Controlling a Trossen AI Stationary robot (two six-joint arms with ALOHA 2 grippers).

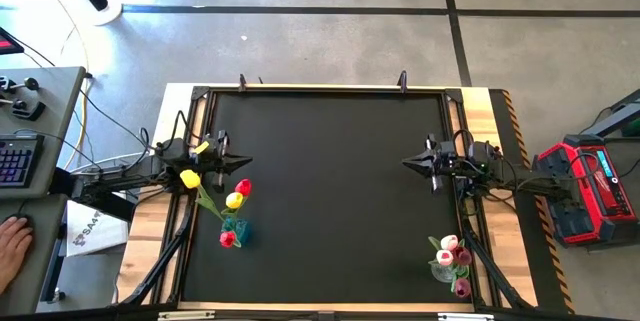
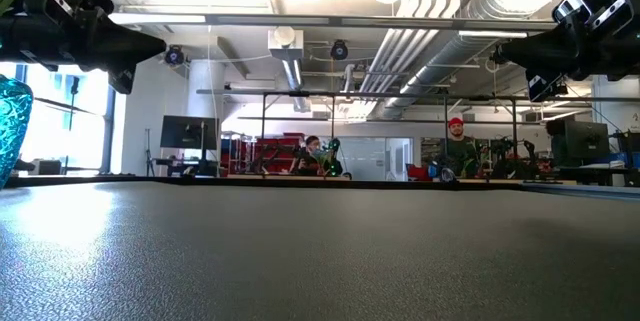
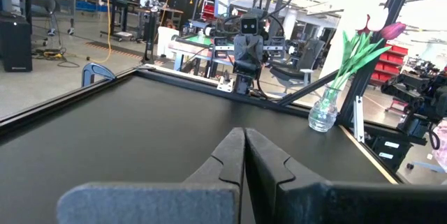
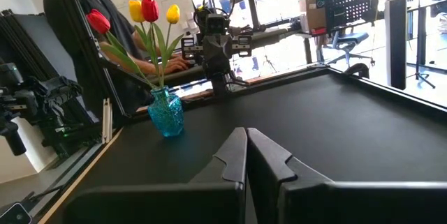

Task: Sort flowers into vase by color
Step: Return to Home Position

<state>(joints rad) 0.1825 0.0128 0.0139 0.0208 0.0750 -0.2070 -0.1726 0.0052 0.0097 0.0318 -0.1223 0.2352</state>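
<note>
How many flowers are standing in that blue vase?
4, all in the blue vase on the left side of the table: a red tulip leaning outward, a yellow one beside it, a second red, and a second yellow. None seems hidden.

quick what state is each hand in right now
left hand: closed, holding nothing, above the table's left side
right hand: closed, holding nothing, above the table's right side

Dark left arm (image 1: 120, 174), right arm (image 1: 520, 183), cabled.
</note>
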